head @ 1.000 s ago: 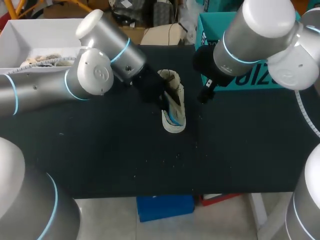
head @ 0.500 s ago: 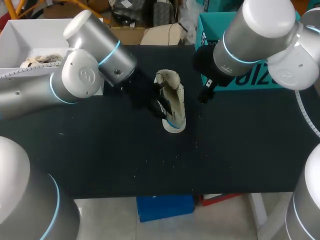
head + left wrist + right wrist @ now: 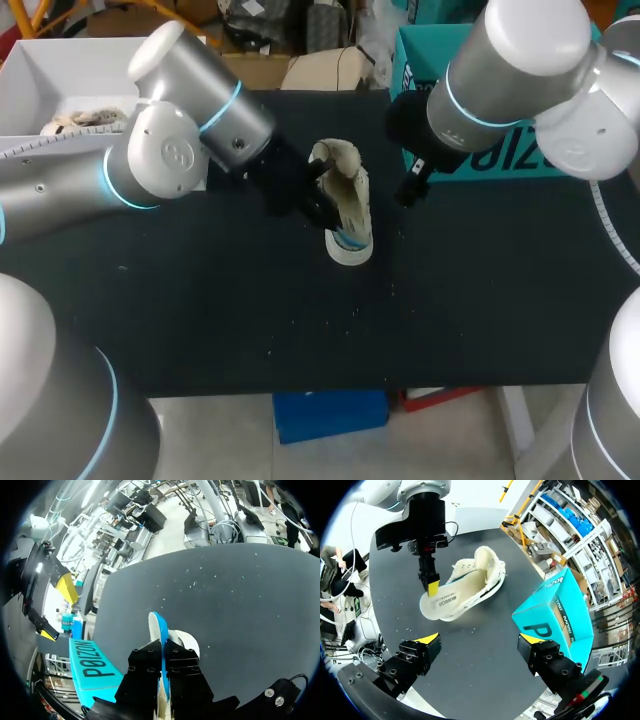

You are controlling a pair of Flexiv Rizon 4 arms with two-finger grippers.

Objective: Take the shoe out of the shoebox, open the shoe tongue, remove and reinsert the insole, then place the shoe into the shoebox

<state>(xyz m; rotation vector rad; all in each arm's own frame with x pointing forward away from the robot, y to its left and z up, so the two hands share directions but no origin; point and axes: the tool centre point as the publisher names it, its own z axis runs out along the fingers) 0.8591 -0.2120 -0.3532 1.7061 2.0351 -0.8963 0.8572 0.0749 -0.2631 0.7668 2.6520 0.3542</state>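
Currently left fingers (image 3: 146,670) pinch thin blue insole (image 3: 159,630); right fingers (image 3: 420,652) apart near cream shoe (image 3: 465,592).

Black table (image 3: 200,300): cream shoe (image 3: 350,210) near middle, teal shoebox (image 3: 505,162) at far right edge.

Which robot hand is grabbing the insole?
The left gripper: it pinches the blue insole. The right gripper hangs open, apart from it.
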